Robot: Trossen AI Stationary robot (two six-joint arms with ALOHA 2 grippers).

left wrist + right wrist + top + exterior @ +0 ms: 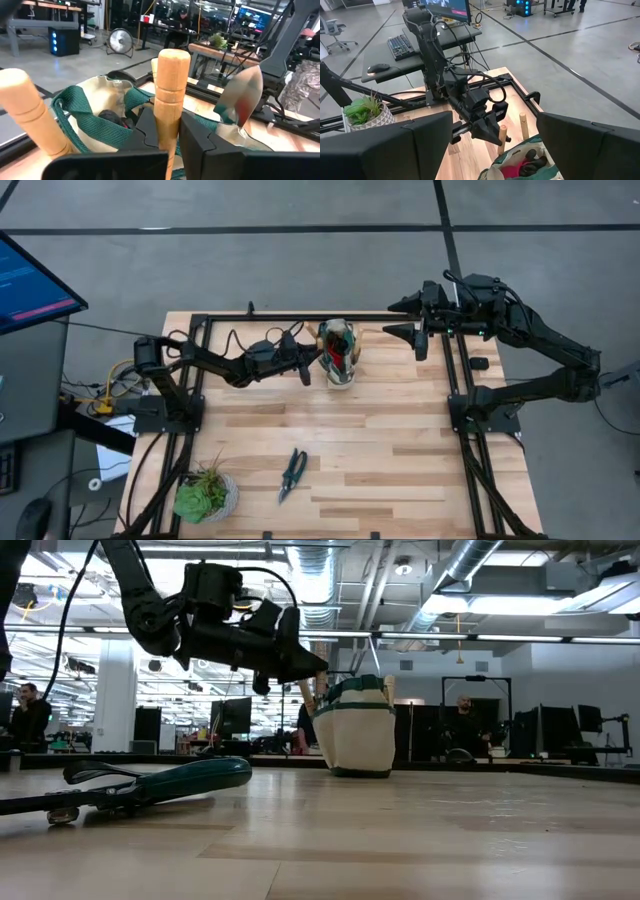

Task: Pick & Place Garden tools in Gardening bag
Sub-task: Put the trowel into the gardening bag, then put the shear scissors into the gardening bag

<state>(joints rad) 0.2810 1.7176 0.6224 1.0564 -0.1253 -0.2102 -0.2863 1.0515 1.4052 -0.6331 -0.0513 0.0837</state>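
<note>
Green-and-cream fabric forms the gardening bag (338,352), which stands upright near the far edge of the table (400,460). Inside it, a red-and-black item (517,167) is seen in the right wrist view. Two wooden handles are counted in the left wrist view: one (169,100) stands right by the pressed-together fingers of the left gripper (167,142) over the bag's mouth, the other (30,117) sticks up beside it, and a silver trowel blade (242,100) rises from the bag. One pair of pruning shears (291,474) lies on the table well apart from the bag, near a potted plant (205,495). The right gripper (408,317) is held spread, high up, to the right of the bag.
</note>
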